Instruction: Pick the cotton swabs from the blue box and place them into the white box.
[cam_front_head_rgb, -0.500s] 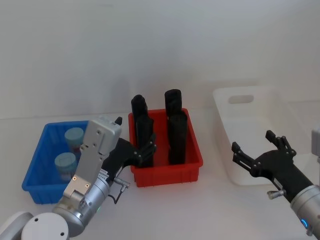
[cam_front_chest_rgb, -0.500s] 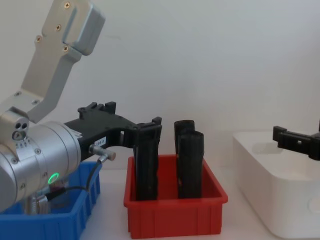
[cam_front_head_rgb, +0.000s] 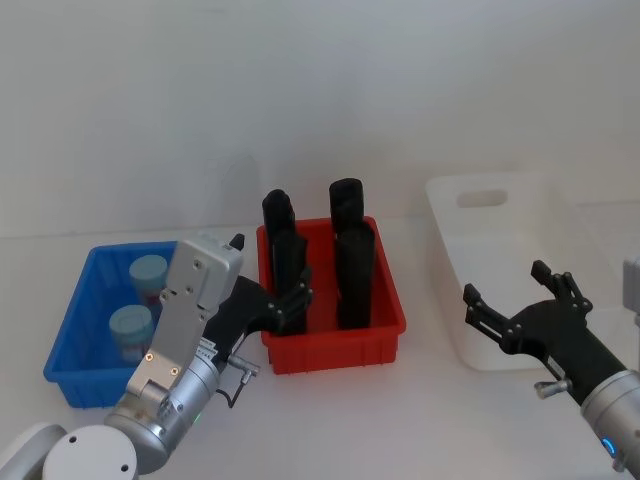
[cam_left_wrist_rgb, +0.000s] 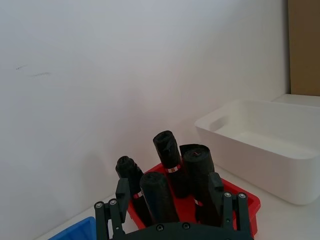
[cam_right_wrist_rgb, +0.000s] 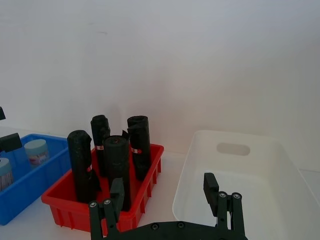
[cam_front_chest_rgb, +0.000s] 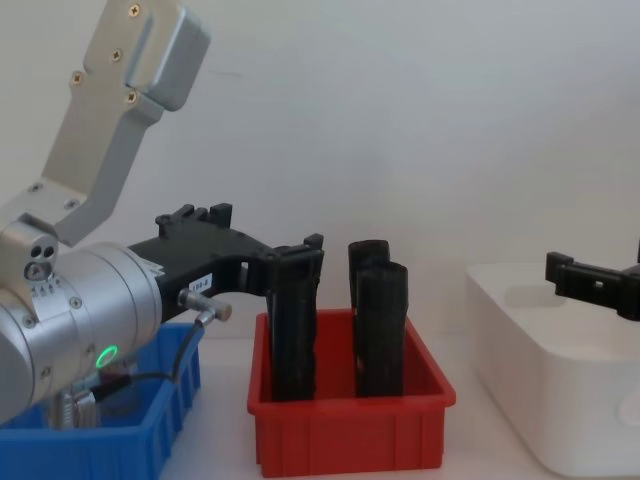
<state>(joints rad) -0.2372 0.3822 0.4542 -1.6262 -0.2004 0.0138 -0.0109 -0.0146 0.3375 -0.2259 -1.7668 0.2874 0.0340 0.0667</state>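
Cotton swabs sit as two jars with pale blue lids in the blue box at the far left of the worktop, one jar nearer the robot and the other just behind it. None has been moved across. What shows of the white box's floor is bare, so I judge the task to be at its very start, with both jars left to carry.

The left hand hangs to the right of the blue box, at the near left corner of the red bin. Its fingers are spread wide with nothing between them. Whether a fingertip touches one of the black rolls standing in that bin cannot be told. The cotton swabs lie well to this hand's left, beyond the arm's grey casing, so it must swing back left and come down into the blue box to reach them.

Further right stands the white box, at the back right of the worktop. The right hand hovers at the near rim of the white box, fingers wide apart and empty, far from the jars.
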